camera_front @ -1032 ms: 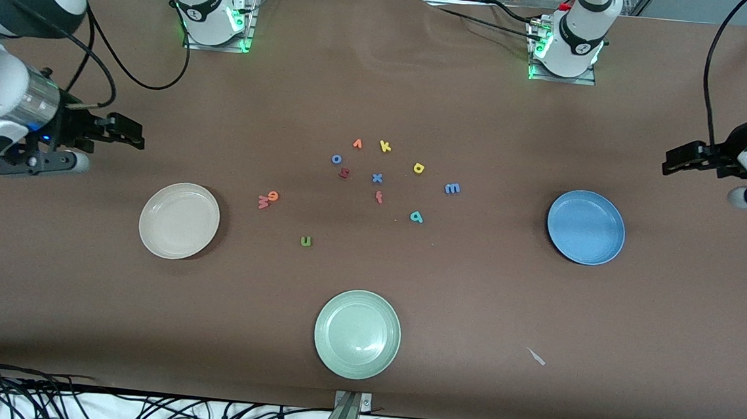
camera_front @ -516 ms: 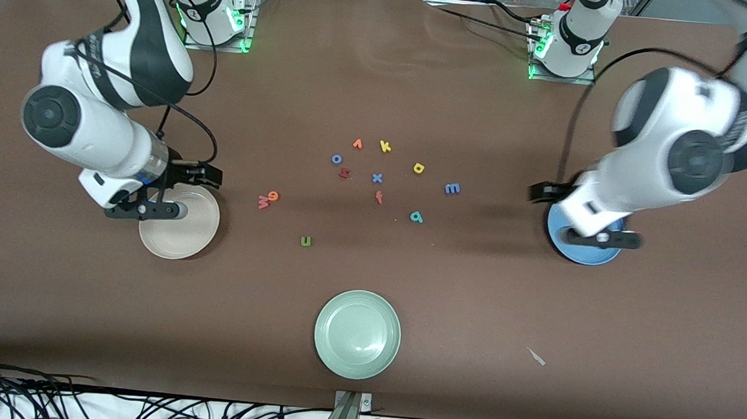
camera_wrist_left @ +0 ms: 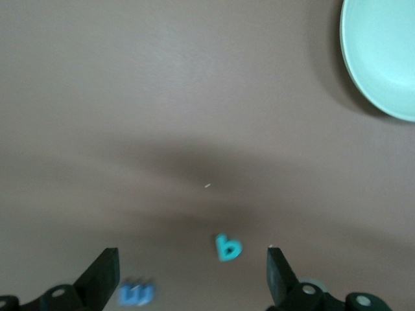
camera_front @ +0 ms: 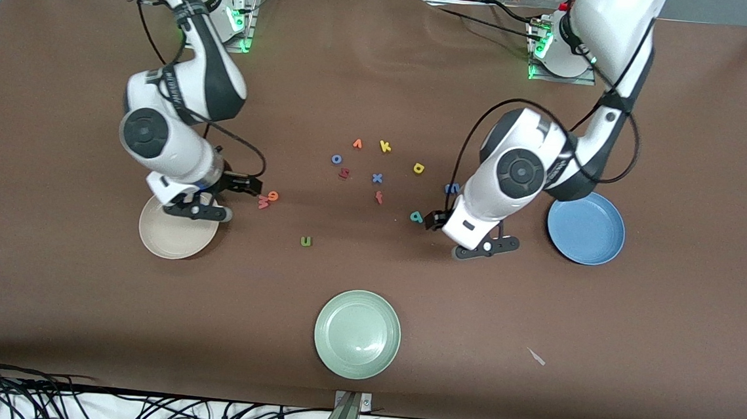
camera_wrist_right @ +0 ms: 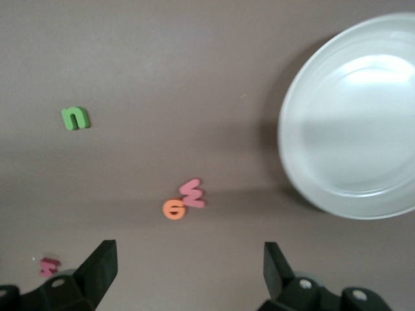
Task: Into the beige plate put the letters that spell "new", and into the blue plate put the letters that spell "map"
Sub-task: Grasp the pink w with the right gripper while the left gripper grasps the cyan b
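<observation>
Both pairs of fingers stand spread as wide as they go and hold nothing. The right gripper (camera_wrist_right: 185,275) frames bare table in the right wrist view, with the orange "e" (camera_wrist_right: 173,209) and the salmon-pink "w" (camera_wrist_right: 193,193) lying touching one another just ahead of the gap between the fingers, slightly toward the beige plate (camera_wrist_right: 350,194). The pair together runs slantwise across the line between the fingertips, so a straight descent a little forward would likely bring the fingers to either side of them. The green "n" (camera_wrist_right: 76,118) lies well apart from that pair, nearer the front camera and toward the table's middle. In the front view the right gripper (camera_front: 244,185) sits just beside these two letters, between them and the beige plate, so the right arm is plainly the nearer one for "new". The left gripper (camera_wrist_left: 193,275) has the teal "a" (camera_wrist_left: 227,247) off-centre between its fingers, well toward one fingertip, and the blue "m" (camera_wrist_left: 136,293) close by the other finger. The yellow "p" (camera_front: 418,168) lies farther from the front camera, and the blue plate (camera_front: 607,252) rests toward the left arm's end of the table
</observation>
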